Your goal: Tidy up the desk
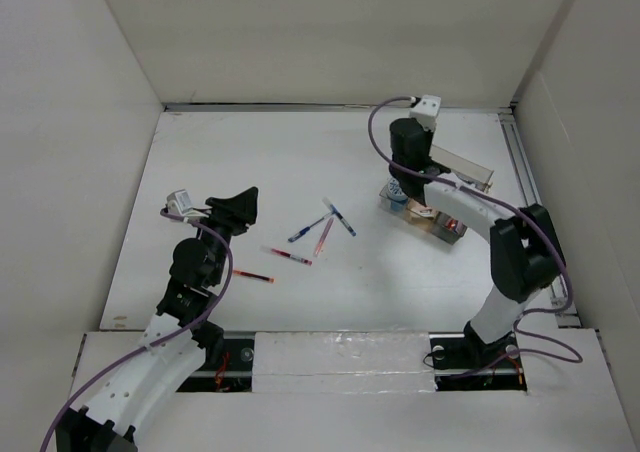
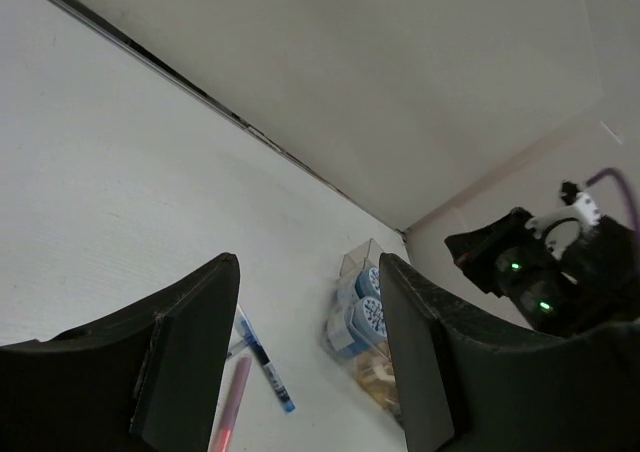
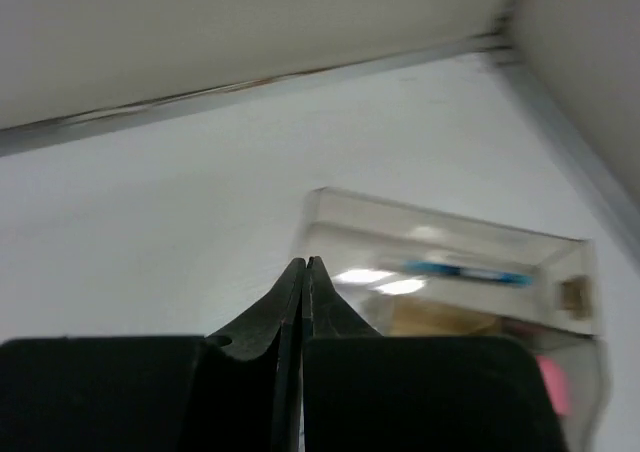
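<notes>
Overhead and wrist views of the counter (image 1: 250, 162), the white surface that carries the clear compartment tray (image 1: 443, 229) and stretches away from it on every side.

The tray already holds several small things: blue-patterned pieces at its left end and tan and pink ones further along (what they are cannot be told).

Five pens lie loose to the left of the tray, none touching it. Nearest it is a blue pen (image 1: 340, 217). A second blue pen (image 1: 307, 230) and a pink-red pen (image 1: 322, 237) are just beyond. A red pen (image 1: 290, 256) is further off, and another red pen (image 1: 252, 275) is furthest from the tray.

The left end effector (image 2: 308, 267) hovers well to the left of the tray, past the pens, with its fingers partly open and nothing between them. The right end effector (image 3: 303, 272) is moving above the tray's far-left side with its fingers pressed together and empty.

Judged from this layout, the tidying is only partly done. Some small items are stowed, and all five pens remain to be gathered.
</notes>
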`<state>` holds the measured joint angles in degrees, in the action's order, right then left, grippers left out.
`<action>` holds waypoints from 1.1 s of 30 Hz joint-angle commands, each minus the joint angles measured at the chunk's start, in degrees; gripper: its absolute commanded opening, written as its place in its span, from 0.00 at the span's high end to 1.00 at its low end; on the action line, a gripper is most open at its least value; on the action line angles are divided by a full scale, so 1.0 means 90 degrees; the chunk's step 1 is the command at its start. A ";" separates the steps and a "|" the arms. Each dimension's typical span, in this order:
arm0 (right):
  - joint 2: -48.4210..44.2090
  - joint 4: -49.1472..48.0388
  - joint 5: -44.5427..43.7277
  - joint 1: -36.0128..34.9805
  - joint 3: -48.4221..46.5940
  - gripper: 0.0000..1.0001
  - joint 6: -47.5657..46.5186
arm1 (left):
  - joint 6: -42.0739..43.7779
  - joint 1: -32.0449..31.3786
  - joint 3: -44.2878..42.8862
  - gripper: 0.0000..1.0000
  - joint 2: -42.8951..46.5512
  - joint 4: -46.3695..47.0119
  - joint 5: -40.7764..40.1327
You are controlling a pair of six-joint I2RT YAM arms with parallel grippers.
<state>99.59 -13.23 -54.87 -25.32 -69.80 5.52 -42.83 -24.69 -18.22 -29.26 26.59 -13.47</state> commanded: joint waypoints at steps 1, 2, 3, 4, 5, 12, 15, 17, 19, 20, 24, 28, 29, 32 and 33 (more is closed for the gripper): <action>-0.1015 0.1540 0.2619 -0.1022 -0.0078 1.00 0.1213 | 0.0091 -0.0021 -0.0026 0.46 0.0125 0.0093 -0.0133; -0.1172 0.1210 0.3200 -0.1324 0.0388 1.00 0.1194 | 0.0091 -0.0021 -0.0027 0.46 0.0145 0.0093 -0.0153; -0.1308 0.1101 0.3728 -0.1385 0.0557 1.00 0.1251 | 0.0091 -0.0021 -0.0017 0.46 0.0145 0.0102 -0.0134; -0.1261 0.1157 0.4526 -0.1386 0.0655 0.94 0.1484 | 0.0091 -0.0021 -0.0017 0.46 0.0145 0.0112 -0.0114; -0.1145 0.1274 0.4853 -0.1386 0.0646 0.79 0.1564 | 0.0081 -0.0021 -0.0017 0.46 0.0116 0.0131 -0.0104; -0.0275 0.2348 0.5374 -0.1522 0.0158 0.71 0.1604 | 0.0091 -0.0021 -0.0046 0.46 -0.0060 0.0141 -0.0085; -0.0236 0.2670 0.5345 -0.1639 0.0323 0.64 0.1662 | 0.0101 -0.0021 -0.0095 0.46 -0.0079 0.0122 -0.0056; -0.0255 0.2682 0.5345 -0.1640 0.0479 0.56 0.1701 | 0.0091 -0.0021 -0.0056 0.46 -0.0089 0.0132 -0.0065; -0.0226 0.2613 0.5364 -0.1640 0.0665 0.54 0.1692 | 0.0091 -0.0021 -0.0066 0.46 -0.0109 0.0180 -0.0046; -0.0187 0.2613 0.5374 -0.1698 0.0685 0.54 0.1701 | 0.0091 -0.0021 -0.0066 0.46 -0.0138 0.0180 -0.0026; 0.0232 0.2720 0.5316 -0.1844 0.0510 0.55 0.1653 | 0.0091 -0.0021 -0.0056 0.46 -0.0206 0.0239 0.0013; 0.0564 0.2847 0.4927 -0.1923 0.0169 0.56 0.1603 | 0.0091 -0.0021 -0.0114 0.46 -0.0265 0.0161 0.0032; 0.0623 0.2857 0.4857 -0.1923 0.0100 0.56 0.1623 | 0.0100 -0.0021 -0.0114 0.46 -0.0255 0.0161 0.0032; 0.0857 0.2877 0.4739 -0.1923 -0.0212 0.57 0.1545 | 0.0101 -0.0021 -0.0066 0.46 -0.0245 0.0229 -0.0007; 0.0935 0.2935 0.4720 -0.1923 -0.0397 0.57 0.1526 | 0.0110 -0.0021 -0.0075 0.46 -0.0255 0.0200 0.0013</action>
<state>107.24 13.04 -9.89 -42.48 -68.40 19.75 -42.83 -24.69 -18.22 -31.75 25.91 -13.69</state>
